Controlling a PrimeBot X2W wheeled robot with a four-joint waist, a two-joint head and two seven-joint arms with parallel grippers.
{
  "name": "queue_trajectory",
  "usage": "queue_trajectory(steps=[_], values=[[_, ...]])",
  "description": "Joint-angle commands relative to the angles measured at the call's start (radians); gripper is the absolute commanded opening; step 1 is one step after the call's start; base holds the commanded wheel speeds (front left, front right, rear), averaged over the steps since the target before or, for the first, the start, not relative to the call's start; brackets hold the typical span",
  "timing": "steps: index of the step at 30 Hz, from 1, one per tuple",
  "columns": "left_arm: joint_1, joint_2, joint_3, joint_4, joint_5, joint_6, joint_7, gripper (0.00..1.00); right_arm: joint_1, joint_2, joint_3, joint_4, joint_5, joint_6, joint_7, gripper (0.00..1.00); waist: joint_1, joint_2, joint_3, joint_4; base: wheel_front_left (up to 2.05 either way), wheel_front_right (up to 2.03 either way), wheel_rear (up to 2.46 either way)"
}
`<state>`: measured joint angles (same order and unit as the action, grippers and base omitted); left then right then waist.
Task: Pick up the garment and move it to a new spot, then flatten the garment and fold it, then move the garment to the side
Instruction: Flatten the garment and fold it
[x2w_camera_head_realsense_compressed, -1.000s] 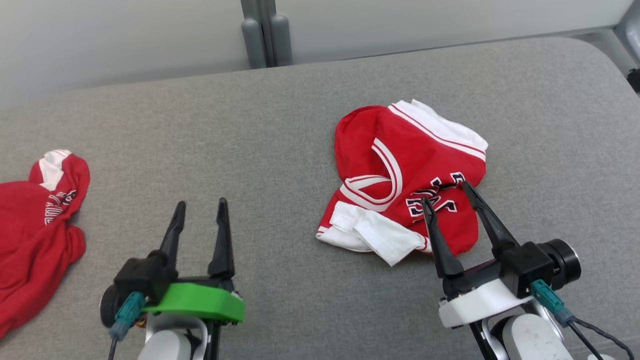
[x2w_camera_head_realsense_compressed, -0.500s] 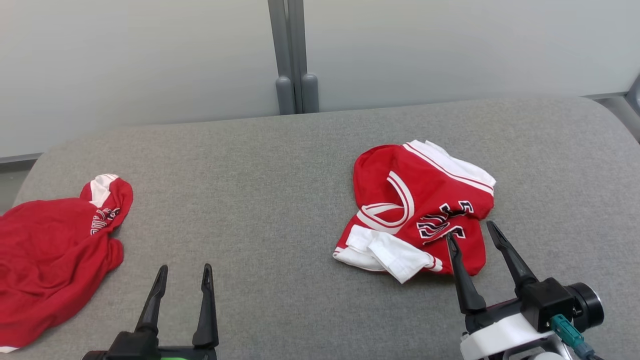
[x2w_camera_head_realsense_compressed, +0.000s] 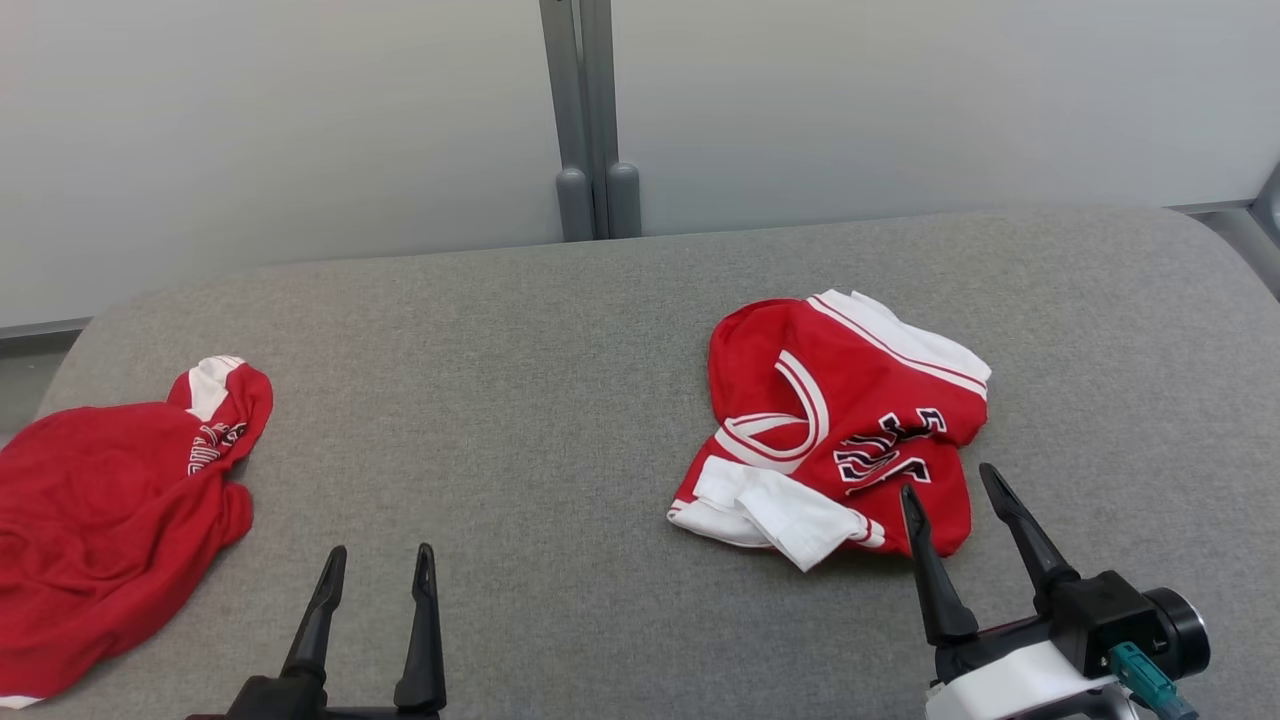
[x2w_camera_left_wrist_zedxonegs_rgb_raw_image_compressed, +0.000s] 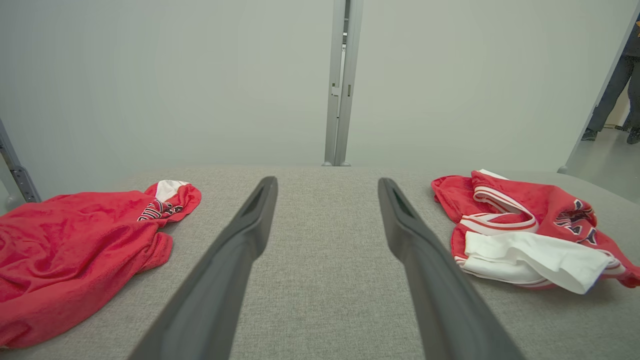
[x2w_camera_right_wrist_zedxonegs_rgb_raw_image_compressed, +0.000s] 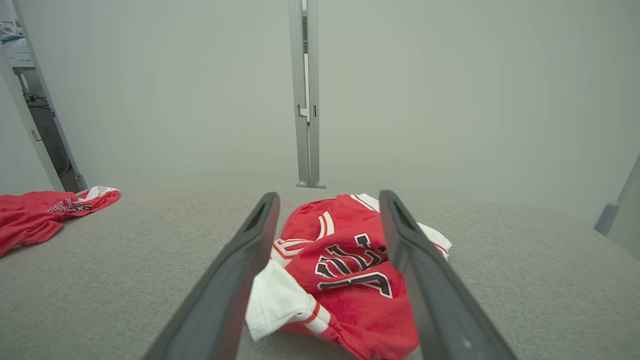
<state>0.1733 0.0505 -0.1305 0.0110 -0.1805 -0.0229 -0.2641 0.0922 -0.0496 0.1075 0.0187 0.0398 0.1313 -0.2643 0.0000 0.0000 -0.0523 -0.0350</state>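
Head camera tilted up, and the right end effector (x2w_camera_head_realsense_compressed: 945, 478) drew back to the near edge of the crumpled red garment (x2w_camera_head_realsense_compressed: 840, 400) on the grey counter (x2w_camera_head_realsense_compressed: 540, 400). It and the left end effector (x2w_camera_head_realsense_compressed: 381, 550) stood spread, empty. Pinching one raised fold looked wisest.

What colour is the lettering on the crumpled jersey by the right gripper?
Dark lettering outlined in white, on red; clearest in the right wrist view.
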Motion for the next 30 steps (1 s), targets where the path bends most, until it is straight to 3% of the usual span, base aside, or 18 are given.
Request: queue_trajectory(steps=[1, 30], values=[[0.005, 0.0, -0.002, 0.003, 0.008, 0.005, 0.0, 1.0, 0.002, -0.001, 0.001, 0.003, 0.004, -0.001, 0.0, 1.0, 0.0, 0.0, 0.0, 0.0, 0.0, 0.0, 0.0], [-0.012, 0.0, -0.031, 0.029, -0.001, 0.0, 0.0, 1.0, 0.014, -0.001, 0.013, 0.024, 0.018, -0.001, 0.0, 1.0, 0.0, 0.0, 0.002, 0.014, 0.0, 0.0, 0.0]])
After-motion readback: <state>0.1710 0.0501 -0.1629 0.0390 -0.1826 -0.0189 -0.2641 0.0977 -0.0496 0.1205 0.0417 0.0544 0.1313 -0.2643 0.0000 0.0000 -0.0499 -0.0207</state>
